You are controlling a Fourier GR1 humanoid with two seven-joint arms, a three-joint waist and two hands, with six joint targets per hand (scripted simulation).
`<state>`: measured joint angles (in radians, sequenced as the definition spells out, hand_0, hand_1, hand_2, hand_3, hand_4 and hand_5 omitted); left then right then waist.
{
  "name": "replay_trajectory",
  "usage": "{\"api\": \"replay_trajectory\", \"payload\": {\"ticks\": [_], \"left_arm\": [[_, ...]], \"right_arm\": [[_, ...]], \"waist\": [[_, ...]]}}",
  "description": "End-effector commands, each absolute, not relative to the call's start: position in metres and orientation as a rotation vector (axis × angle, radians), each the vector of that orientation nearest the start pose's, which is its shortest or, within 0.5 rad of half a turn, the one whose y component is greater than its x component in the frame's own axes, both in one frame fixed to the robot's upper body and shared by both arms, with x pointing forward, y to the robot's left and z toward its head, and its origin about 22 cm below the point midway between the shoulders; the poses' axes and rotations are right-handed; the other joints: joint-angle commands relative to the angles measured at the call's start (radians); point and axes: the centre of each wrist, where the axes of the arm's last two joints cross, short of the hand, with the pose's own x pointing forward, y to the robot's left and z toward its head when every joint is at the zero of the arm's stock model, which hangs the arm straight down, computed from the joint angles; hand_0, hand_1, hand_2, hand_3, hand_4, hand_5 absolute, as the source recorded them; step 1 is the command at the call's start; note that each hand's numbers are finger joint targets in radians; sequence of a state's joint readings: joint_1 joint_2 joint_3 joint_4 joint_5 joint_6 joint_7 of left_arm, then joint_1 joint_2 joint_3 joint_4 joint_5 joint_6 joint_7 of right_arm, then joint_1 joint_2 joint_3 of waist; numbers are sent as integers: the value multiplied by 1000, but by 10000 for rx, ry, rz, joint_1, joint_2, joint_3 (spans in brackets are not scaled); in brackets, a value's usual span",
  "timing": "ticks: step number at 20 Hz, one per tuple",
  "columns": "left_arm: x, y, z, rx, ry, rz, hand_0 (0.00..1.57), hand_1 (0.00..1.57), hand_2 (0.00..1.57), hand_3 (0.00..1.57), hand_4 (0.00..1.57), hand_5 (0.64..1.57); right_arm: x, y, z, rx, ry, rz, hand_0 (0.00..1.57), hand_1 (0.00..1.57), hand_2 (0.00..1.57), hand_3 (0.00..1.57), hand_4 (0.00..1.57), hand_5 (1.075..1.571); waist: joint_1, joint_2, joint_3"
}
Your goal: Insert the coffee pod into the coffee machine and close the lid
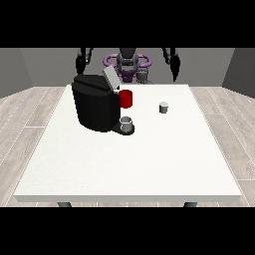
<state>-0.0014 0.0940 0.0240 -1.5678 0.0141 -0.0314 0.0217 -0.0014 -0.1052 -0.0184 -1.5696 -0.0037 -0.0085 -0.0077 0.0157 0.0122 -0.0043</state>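
1. Pale grey and small, the coffee pod [163, 107] stands upright on the white counter [129, 164], right of the coffee machine [95, 105] and well apart from it.
2. Well short of either hand: pod out on the counter, both hands raised at the far edge near the robot's body.
3. Nearer to the hand at the view's right [174, 69], which hangs above and behind the pod, not touching it.
4. Far from the hand at the view's left [80, 63], held up behind the machine's far corner.
5. Cannot tell whether the fingers of either hand are straight or curled; nothing seen held in either.
6. Short cylinder in shape, lighter on top, slightly darker down the side.
7. Black, boxy machine on the counter's left half, with its grey lid [110, 78] tilted up and open.
8. Red part [126, 98] showing at the machine's right side under the lid.
9. Grey cup [126, 123] sitting on the machine's dark base at its front right.
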Motion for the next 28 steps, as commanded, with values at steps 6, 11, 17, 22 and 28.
{"api": "replay_trajectory", "payload": {"ticks": [6, 11, 17, 22, 28], "left_arm": [[245, 292, 12, 1129, -16434, -3893, 0, 0, 0, 0, 0, 1571], [246, 307, 16, 1637, -16459, -5308, 0, 0, 0, 0, 0, 1571], [288, 323, 40, 2951, -15585, -6031, 0, 0, 0, 0, 0, 1571], [313, 328, 60, 3576, -15323, -6694, 0, 0, 0, 0, 0, 1571], [327, 355, 57, 4669, -14390, -7662, 0, 0, 0, 0, 0, 1571]], "right_arm": [[246, -256, -1, -546, -15438, 697, 0, 0, 0, 0, 0, 1571], [241, -254, -7, -3082, -15825, 498, 0, 0, 0, 0, 0, 1571], [257, -217, 14, -2380, -16358, 1214, 0, 0, 0, 0, 0, 1571], [265, -216, 1, -2206, -16753, 929, 0, 0, 0, 0, 0, 1571], [275, -206, 21, -1978, -16851, 1522, 0, 0, 0, 0, 0, 1571]], "waist": [[-218, -35, 39], [-390, -106, 39], [-1266, 619, 38], [-1385, 1431, 45], [-1856, 2003, 37]]}}
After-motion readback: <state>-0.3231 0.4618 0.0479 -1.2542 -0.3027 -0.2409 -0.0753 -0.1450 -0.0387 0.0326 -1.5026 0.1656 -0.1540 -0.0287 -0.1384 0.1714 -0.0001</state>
